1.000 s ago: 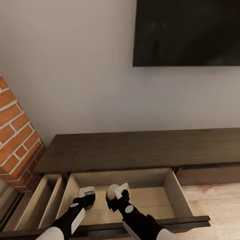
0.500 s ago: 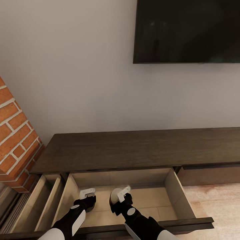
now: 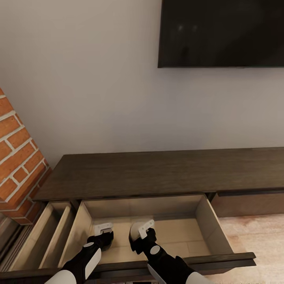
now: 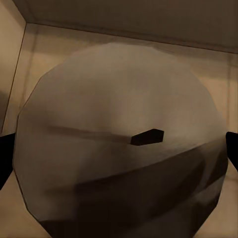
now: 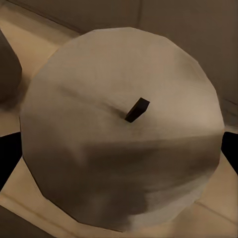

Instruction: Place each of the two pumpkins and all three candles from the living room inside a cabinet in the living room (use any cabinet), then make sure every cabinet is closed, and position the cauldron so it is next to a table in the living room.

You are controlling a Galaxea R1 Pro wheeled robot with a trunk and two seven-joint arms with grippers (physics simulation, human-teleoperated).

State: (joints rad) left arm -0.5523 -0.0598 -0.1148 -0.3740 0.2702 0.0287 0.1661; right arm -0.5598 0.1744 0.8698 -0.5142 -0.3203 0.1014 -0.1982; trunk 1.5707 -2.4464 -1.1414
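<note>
Watch the releases: both candles sit close together over the open drawer (image 3: 205,221) of the cabinet (image 3: 157,173), so letting go high could topple one into the other. Your left gripper (image 3: 103,233) is clamped on a candle (image 4: 119,144) filling its span, and your right gripper (image 3: 139,233) likewise grips its candle (image 5: 121,124), just right of the first, both inside the drawer's near half
</note>
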